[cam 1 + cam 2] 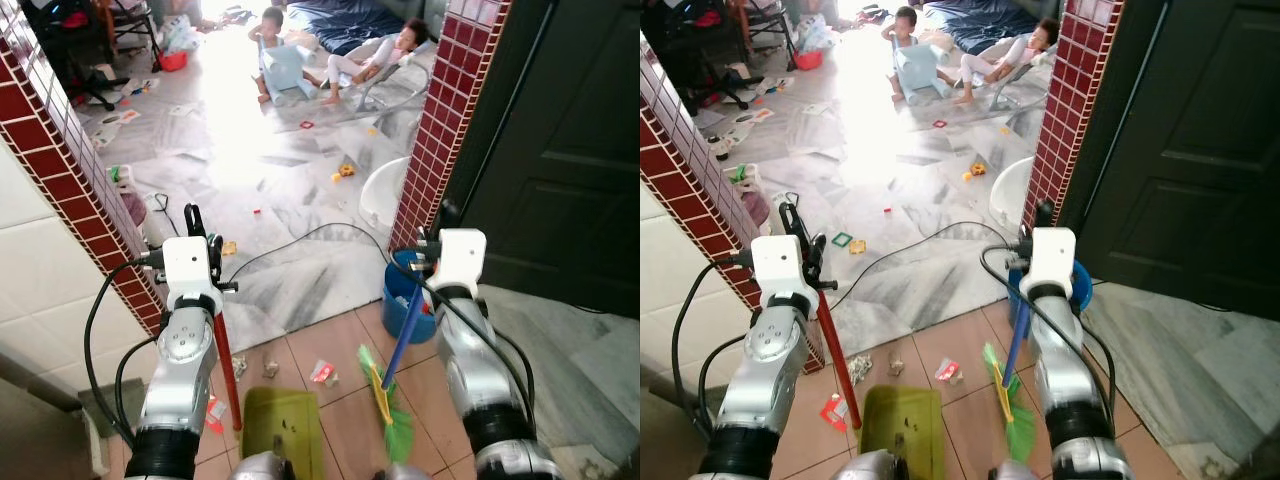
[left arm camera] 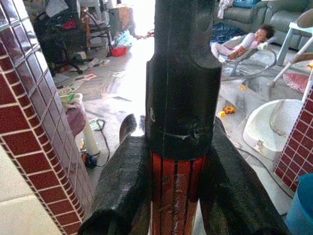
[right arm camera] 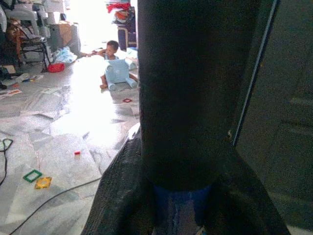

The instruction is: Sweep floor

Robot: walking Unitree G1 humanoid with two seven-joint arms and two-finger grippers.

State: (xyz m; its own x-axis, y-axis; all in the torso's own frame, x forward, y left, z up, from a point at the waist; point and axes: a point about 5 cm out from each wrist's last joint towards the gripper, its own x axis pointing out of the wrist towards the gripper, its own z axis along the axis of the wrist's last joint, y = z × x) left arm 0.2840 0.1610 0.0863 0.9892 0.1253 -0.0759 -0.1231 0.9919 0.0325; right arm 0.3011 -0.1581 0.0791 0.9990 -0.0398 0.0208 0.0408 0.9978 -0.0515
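left eye view: one broom [image 1: 388,392], one dustpan [image 1: 283,425], perhaps

The green dustpan [image 1: 283,432] is cut off by the near edge of the picture. The red handle [image 1: 229,375] is hidden at its top behind the left gripper [image 1: 197,243]; in the left wrist view its black cap [image 2: 183,73] runs out past the far edge. The blue broom handle [image 1: 404,335] vanishes at its top behind the right gripper [image 1: 428,250], and the green bristles [image 1: 397,432] end just short of the near edge. The blue bucket [image 1: 402,300] is half hidden behind the right arm. The scraps [image 1: 322,373] on the tiles are too small to identify.
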